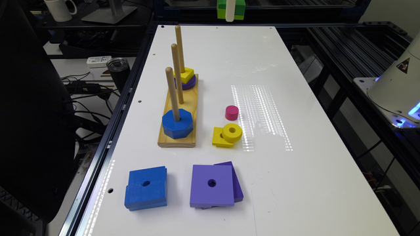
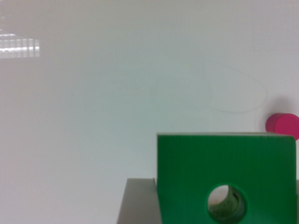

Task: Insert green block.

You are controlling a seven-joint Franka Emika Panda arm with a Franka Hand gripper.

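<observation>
Green block (image 2: 226,179): we see it held up above the table (image 1: 295,98), its flat face with the round hole toward the wrist camera; in the exterior view it hangs over the table, well apart from the peg board.
Fingers (image 2: 138,201): one grey finger lies against the block's side; we read them as clamped on the green block.
Pink cylinder (image 1: 231,112): on the table, between the peg board and the glare patch.
Peg board (image 1: 178,114): we count three upright pegs on a wooden base.
Blue octagon (image 1: 177,123): on the nearest peg.
Yellow square (image 1: 185,74): atop a purple disc on the far peg.
Yellow ring (image 1: 232,132): leaning on a yellow block, beside the peg board.
Blue squares (image 1: 146,187): stacked, near the peg board's front.
Purple squares (image 1: 213,186): stacked askew beside the blue squares.
</observation>
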